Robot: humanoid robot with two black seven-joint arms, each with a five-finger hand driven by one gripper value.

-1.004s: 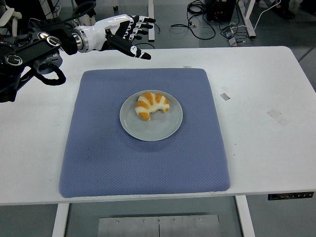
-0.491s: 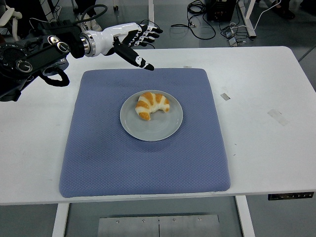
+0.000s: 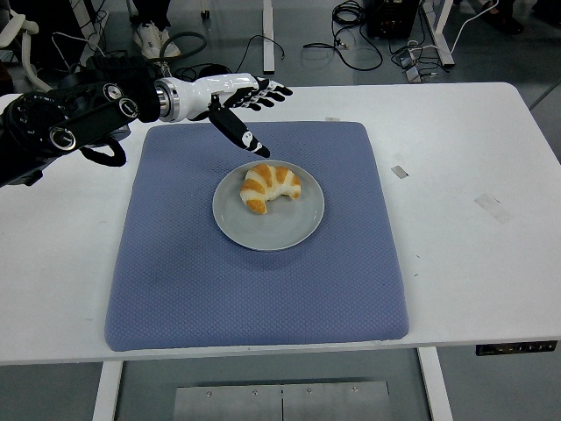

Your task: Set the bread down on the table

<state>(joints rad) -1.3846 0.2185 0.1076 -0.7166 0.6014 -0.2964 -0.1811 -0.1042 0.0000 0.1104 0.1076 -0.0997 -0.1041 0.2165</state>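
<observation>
A croissant-shaped bread [image 3: 270, 186] with orange and white stripes lies on a round grey plate [image 3: 268, 226] in the middle of a blue mat [image 3: 175, 263]. My left hand [image 3: 250, 110] reaches in from the upper left, white with black fingertips. Its fingers are spread and hold nothing. The thumb [image 3: 245, 139] points down toward the plate's far left rim, just short of the bread. The right arm is out of sight.
The white table [image 3: 473, 254] surrounds the mat, with small tape marks [image 3: 492, 207] on its right side. Cables and table legs lie on the floor beyond the far edge.
My left arm has swung forward and lower over the mat. The hand has come closer to the plate, its thumb now near the bread. Bread and plate have not moved.
</observation>
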